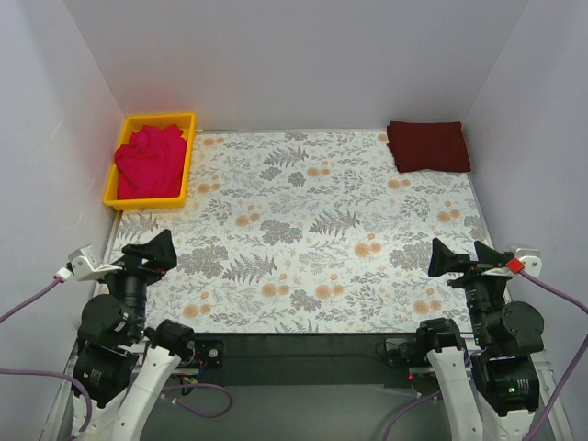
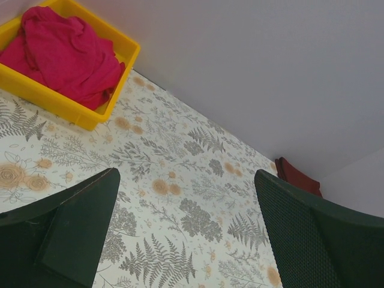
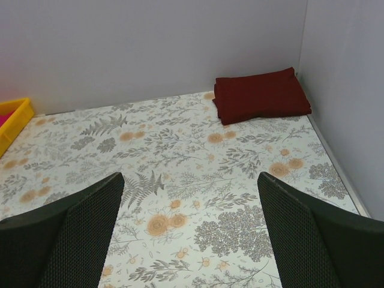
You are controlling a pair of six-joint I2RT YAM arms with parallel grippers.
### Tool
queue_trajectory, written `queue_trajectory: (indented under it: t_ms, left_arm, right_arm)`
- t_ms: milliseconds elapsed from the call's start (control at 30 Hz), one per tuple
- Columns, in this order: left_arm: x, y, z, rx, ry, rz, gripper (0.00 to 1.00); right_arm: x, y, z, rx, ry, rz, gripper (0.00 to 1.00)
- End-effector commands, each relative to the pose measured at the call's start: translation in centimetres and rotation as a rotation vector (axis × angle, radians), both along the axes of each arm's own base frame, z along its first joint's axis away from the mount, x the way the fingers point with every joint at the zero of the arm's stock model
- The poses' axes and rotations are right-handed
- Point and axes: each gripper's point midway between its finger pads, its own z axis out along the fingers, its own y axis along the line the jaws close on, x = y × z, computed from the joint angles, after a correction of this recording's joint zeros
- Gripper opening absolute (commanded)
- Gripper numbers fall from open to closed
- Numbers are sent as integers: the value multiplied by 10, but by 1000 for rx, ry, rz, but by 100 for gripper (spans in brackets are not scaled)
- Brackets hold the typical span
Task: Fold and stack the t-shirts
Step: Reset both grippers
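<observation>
A dark maroon t-shirt [image 1: 428, 146] lies folded flat at the table's far right corner; it also shows in the right wrist view [image 3: 261, 95] and as a sliver in the left wrist view [image 2: 297, 176]. A bright pinkish-red t-shirt [image 1: 149, 161] lies crumpled in the yellow bin, also in the left wrist view [image 2: 63, 53]. My left gripper [image 1: 156, 253] is open and empty over the near left of the table. My right gripper [image 1: 457, 261] is open and empty over the near right. In the wrist views both left gripper [image 2: 187, 231] and right gripper [image 3: 191, 234] hold nothing.
The yellow plastic bin [image 1: 186, 163] stands at the far left corner, its rim seen in the left wrist view [image 2: 114, 90] and right wrist view [image 3: 15, 120]. A floral cloth [image 1: 303, 230] covers the table. White walls enclose the back and both sides.
</observation>
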Motion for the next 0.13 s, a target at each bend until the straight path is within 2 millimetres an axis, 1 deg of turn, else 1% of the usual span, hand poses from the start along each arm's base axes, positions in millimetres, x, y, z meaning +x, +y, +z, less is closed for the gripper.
queue_trajectory:
  t_ms: [0,100]
  left_arm:
    - [6,-2,-9,16,34,0,95]
    - [9,-4,-12,17,38,-3,95]
  right_arm:
    - [4,-1,9,-8,-31,-5,98]
    - [6,1,7,-9,-27,3,98]
